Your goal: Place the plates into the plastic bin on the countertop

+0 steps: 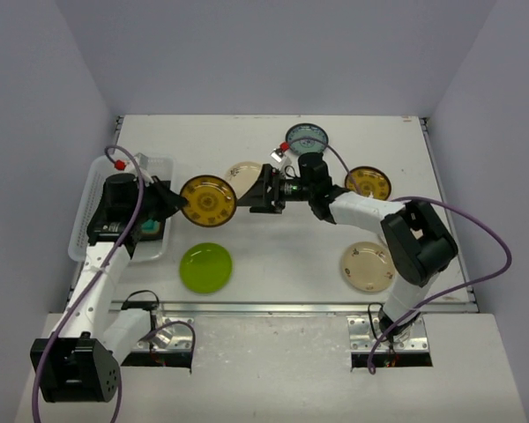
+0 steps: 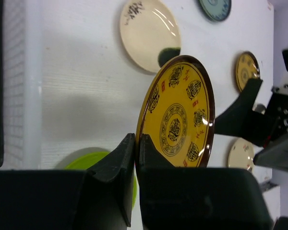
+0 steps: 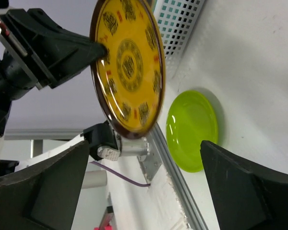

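The left fingers (image 2: pixel 120 160) are clenched on the rim of the brown-yellow patterned plate (image 2: pixel 180 112), which is held face up and somewhat tilted in the air above the worktop (image 2: pixel 81 96). Its far rim faces the right fingers (image 3: pixel 48 187), which are released and spread wide, with the plate just ahead of their tips and apparently clear of both. The plastic bin (image 1: pixel 88 211) lies behind the left fingers, and the lime green plate (image 1: pixel 205 267) rests on the worktop below the held plate. This looks like the carry to the bin. The pinch is narrow and at the very edge, so the right fingers should back straight off first. The left arm should then swing slowly, lay the plate flat over the bin wall, and let go only once it is low inside.
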Controlling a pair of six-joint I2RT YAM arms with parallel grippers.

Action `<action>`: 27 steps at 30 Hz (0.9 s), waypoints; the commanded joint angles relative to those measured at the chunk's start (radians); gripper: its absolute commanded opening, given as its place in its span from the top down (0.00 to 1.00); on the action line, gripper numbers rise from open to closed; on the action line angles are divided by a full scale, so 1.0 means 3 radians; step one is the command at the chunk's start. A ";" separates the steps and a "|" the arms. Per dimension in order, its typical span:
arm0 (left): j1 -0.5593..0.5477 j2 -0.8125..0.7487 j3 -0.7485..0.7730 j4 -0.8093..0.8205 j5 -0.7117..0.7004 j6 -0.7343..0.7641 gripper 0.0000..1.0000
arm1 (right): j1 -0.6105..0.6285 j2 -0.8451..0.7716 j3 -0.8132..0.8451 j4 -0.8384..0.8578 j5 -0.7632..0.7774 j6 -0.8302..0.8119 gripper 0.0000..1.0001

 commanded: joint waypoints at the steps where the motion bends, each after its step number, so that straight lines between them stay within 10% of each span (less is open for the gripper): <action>1: 0.0348 -0.0188 0.0257 -0.0017 -0.0875 -0.0554 1.00 | -0.0180 -0.0360 -0.0249 -0.0183 0.0156 -0.0286 0.01; 9: 0.1750 -0.0142 -0.0074 0.0027 -0.1203 -0.1058 1.00 | -0.0384 -0.0568 -0.0895 0.0123 0.0025 -0.0239 0.01; 17: 0.1895 0.0411 -0.0135 0.0487 -0.1065 -0.1188 0.98 | -0.0404 -0.0449 -0.1065 0.0349 -0.0154 -0.0267 0.01; 27: 0.1895 0.0534 -0.0287 0.0618 -0.1008 -0.1235 0.07 | 0.0017 0.0058 -0.0738 0.0056 -0.0035 -0.0600 0.01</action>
